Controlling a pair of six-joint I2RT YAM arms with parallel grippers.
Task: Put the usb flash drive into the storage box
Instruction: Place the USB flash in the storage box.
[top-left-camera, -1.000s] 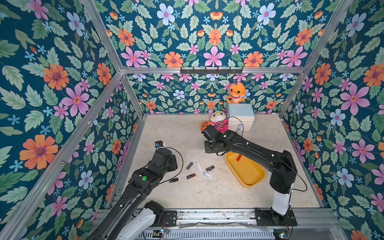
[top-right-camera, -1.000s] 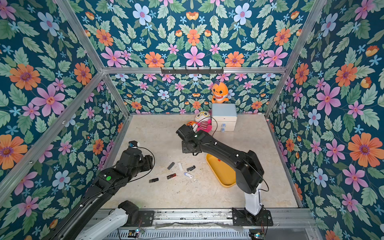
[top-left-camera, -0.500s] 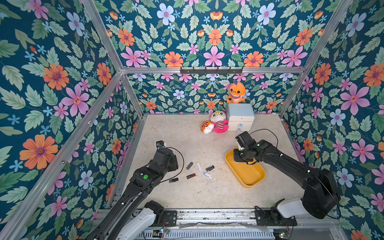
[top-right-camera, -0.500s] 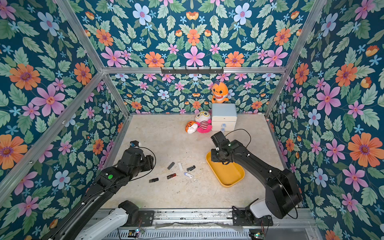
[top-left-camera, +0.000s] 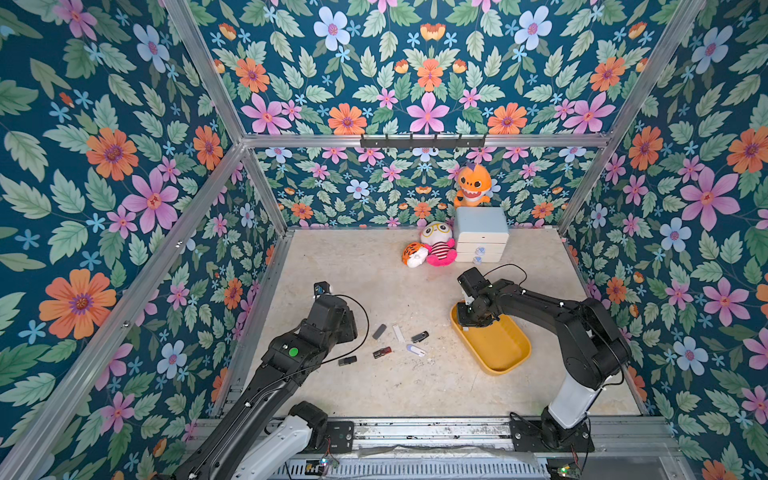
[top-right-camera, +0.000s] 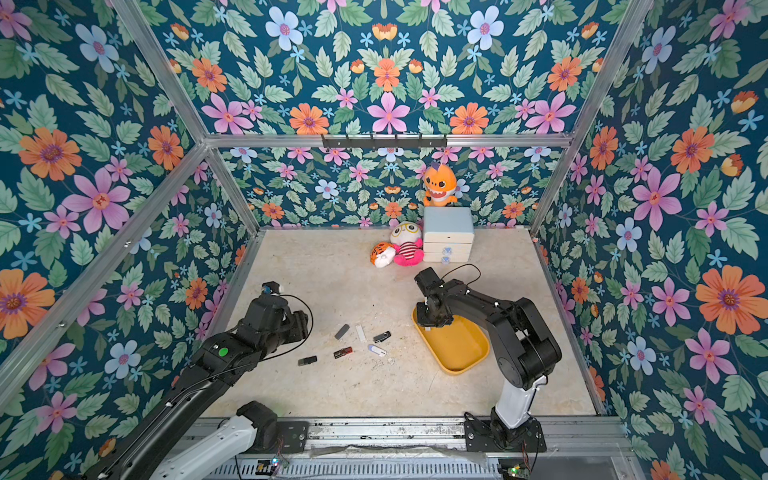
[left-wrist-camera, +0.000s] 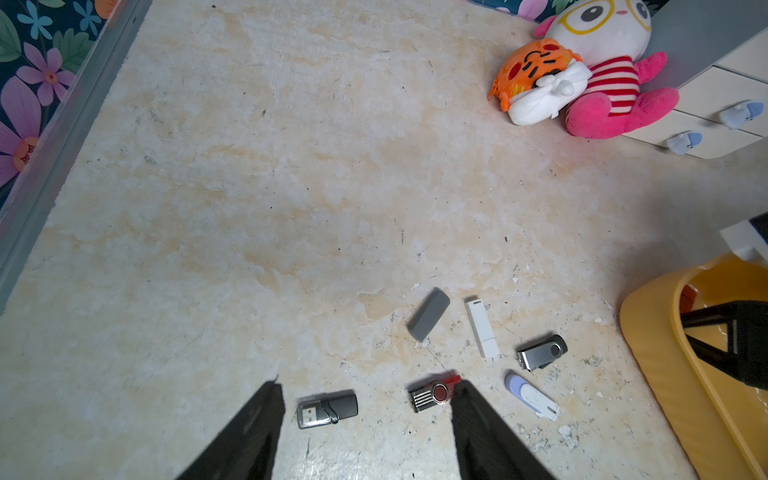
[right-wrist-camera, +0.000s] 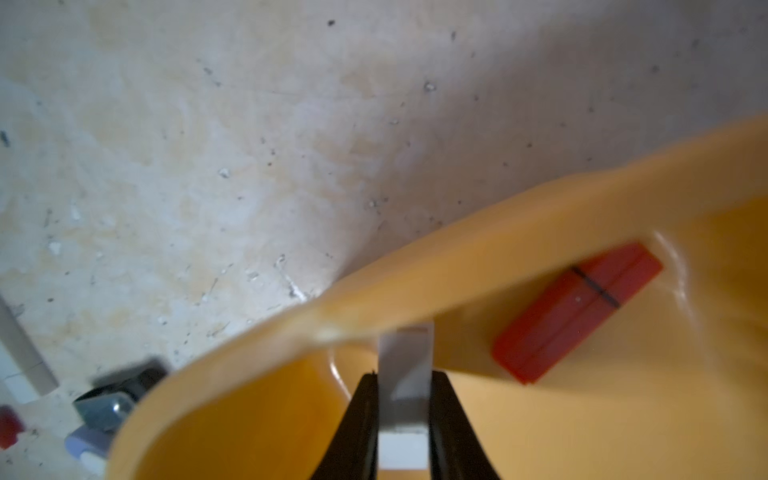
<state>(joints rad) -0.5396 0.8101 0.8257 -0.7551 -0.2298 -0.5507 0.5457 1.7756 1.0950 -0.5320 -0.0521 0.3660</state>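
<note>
Right gripper (right-wrist-camera: 405, 376) pinches white flash drive (right-wrist-camera: 405, 353) at yellow storage box (right-wrist-camera: 415, 270) rim; best nudge inward before letting go; left gripper (left-wrist-camera: 369, 384) spread

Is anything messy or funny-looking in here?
Yes. Six flash drives lie scattered at all angles on the chipped, flaky table beside the yellow tray. The tiger plush lies tipped sideways against the pink doll.

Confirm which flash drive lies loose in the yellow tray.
The solid red drive, lying flat on the yellow tray's floor. The white drive is clamped in the right gripper, not released.
</note>
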